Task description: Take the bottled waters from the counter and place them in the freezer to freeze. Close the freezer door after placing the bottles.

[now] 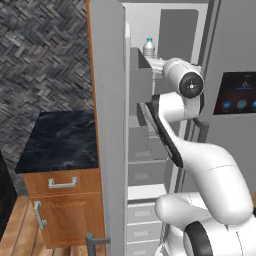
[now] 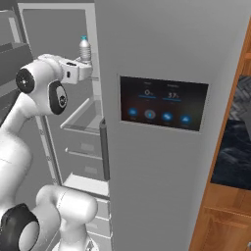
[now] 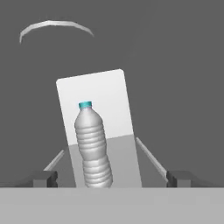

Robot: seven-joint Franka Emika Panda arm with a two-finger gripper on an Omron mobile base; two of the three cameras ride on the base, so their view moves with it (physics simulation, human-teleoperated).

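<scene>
One bottled water [image 3: 92, 146] upright inside freezer [image 1: 175, 30], at 12 o'clock between spread hand [image 3: 111, 178] fingertips, untouched.

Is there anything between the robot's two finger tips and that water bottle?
No. In the hand view the gripper stands open, a bare gap on each side of the upright bottle standing between its tips on the freezer shelf.

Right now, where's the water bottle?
The water bottle stands upright on a high shelf inside the open freezer, between the tips of the open gripper, left of the touchscreen door.
</scene>
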